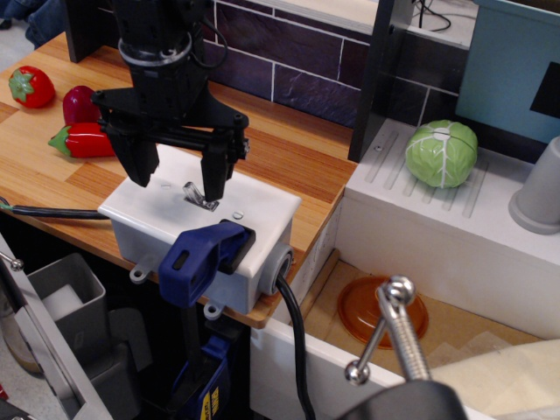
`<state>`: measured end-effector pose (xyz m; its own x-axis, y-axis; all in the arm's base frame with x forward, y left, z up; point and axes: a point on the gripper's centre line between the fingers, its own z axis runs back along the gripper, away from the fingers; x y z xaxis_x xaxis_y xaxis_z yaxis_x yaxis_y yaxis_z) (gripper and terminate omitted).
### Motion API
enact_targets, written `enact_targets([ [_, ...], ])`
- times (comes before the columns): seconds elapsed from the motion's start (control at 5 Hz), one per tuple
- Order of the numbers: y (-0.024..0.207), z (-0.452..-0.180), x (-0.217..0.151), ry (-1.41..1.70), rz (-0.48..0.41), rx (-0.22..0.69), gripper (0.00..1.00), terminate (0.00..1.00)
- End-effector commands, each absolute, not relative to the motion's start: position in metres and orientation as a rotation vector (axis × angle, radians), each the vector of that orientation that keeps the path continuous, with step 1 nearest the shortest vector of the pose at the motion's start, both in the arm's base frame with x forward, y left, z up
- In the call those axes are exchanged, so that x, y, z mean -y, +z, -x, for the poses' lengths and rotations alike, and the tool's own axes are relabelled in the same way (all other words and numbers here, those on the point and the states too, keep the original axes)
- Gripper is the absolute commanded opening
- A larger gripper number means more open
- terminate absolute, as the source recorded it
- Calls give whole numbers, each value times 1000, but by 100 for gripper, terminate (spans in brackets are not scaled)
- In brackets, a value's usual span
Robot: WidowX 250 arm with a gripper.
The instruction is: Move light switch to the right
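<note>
Two fingers of gripper spread wide, straddling light switch — gripping nothing. Hovering low over white box w/ blue clamp at front edge.

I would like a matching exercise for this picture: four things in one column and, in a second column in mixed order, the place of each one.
Things:
1. light switch
2. blue clamp
3. cabbage
4. tomato

Places:
A. on the white ribbed surface at the right
B. at the far left of the wooden counter
C. on top of the white box, between the fingers of the open gripper
D. gripping the front edge of the white box

Pairs: 1-C, 2-D, 3-A, 4-B
</note>
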<state>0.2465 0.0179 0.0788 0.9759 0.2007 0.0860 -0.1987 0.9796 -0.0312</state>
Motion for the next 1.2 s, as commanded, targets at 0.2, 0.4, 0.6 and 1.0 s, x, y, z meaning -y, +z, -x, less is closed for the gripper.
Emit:
enact_targets([
  [0.2, 78, -264, 0, 234, 51, 91, 100, 0],
  [0.4, 74, -257, 10, 246, 79, 79, 100, 0],
  [0.6, 76, -259, 19, 243, 87, 38, 100, 0],
  [1.0, 85, -258, 24, 228, 109, 68, 100, 0],
])
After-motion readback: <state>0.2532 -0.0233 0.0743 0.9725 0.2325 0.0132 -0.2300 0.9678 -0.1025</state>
